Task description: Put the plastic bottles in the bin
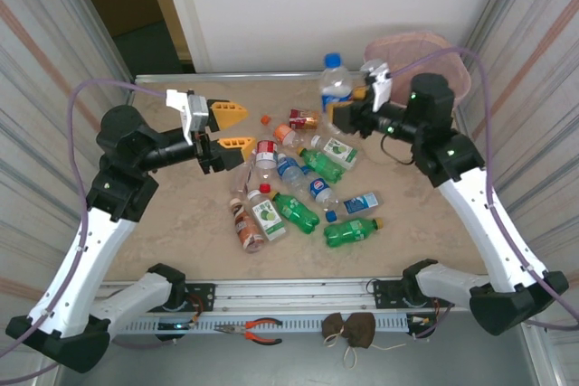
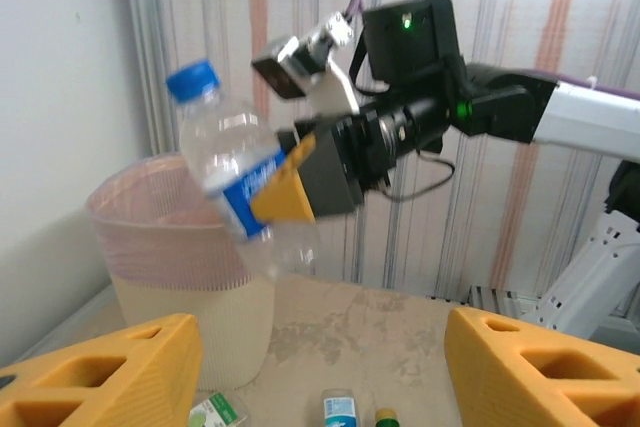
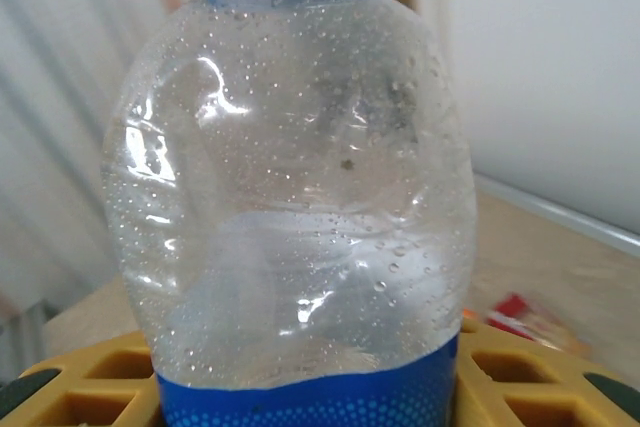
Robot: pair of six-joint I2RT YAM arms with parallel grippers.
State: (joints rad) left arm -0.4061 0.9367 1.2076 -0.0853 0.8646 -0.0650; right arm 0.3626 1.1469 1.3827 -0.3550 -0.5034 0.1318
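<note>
Seen from above, orange-handled pliers (image 1: 256, 329) lie by the metal rail (image 1: 298, 291) at the near edge; beyond them, on the beige table (image 1: 163, 232), a loose heap of small bottles (image 1: 298, 192) lies on its side near the middle, green, brown and clear, with one green bottle (image 1: 351, 230) nearest the front; left of the heap, the left gripper (image 1: 232, 128) hangs above the table, its yellow fingers (image 1: 228, 113) spread wide with nothing between them; further back and to the right, the right gripper (image 1: 351, 104) is closed around a clear bottle (image 1: 335, 86) with a blue cap and blue label, held in the air roughly upright, cap uppermost; just behind and to the right of it, the pale pink bin (image 1: 412, 41) stands in the far right corner of the table; the held bottle is beside the bin, not inside it
</note>
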